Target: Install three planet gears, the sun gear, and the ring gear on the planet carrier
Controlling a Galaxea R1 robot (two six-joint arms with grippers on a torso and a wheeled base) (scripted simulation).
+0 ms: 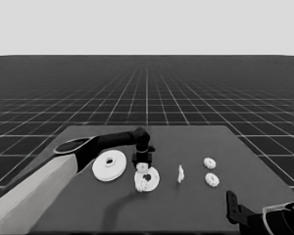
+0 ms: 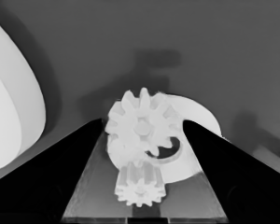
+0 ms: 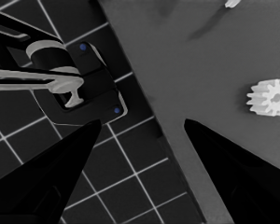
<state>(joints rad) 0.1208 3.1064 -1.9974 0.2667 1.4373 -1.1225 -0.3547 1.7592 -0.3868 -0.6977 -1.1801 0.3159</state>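
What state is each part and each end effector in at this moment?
left end effector: low over the smaller round part
smaller round part: flat, one gear on it
seated gear: on the smaller round part
second gear: at the left end effector
larger round part: flat, not installed
two loose gears: untouched
thin white piece: on edge
right end effector: parked, open
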